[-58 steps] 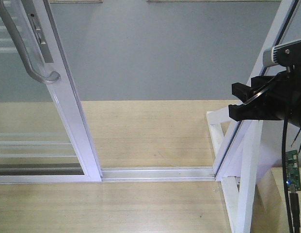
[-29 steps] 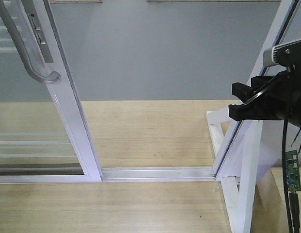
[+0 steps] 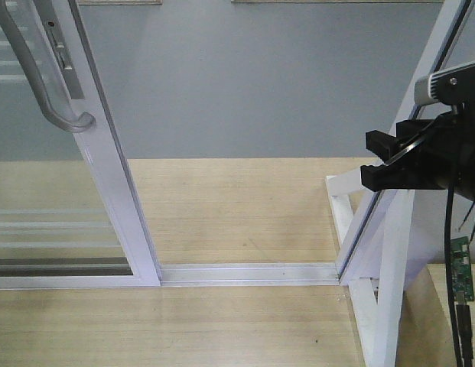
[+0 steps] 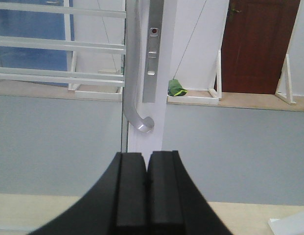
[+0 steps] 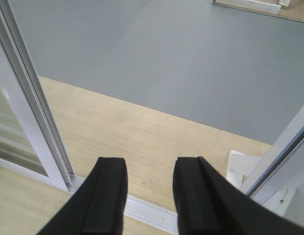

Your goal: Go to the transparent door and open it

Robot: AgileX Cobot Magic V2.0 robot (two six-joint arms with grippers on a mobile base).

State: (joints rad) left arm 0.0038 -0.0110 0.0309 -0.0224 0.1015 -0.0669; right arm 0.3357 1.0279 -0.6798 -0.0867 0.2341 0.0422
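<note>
Wood floor (image 3: 222,206), grey beyond; transparent door (image 3: 107,176) slid left, left gripper (image 4: 147,191) closed, right gripper (image 5: 149,196) apart.

Grey floor (image 3: 268,84) beyond — brown door (image 4: 259,44), green object (image 4: 176,88).

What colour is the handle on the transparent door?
Matte silver-grey; the handle shows best in the left wrist view.

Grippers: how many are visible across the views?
2. Right gripper, open, at the doorway's right side over the floor track; left gripper, shut, facing the transparent door's handle.
</note>
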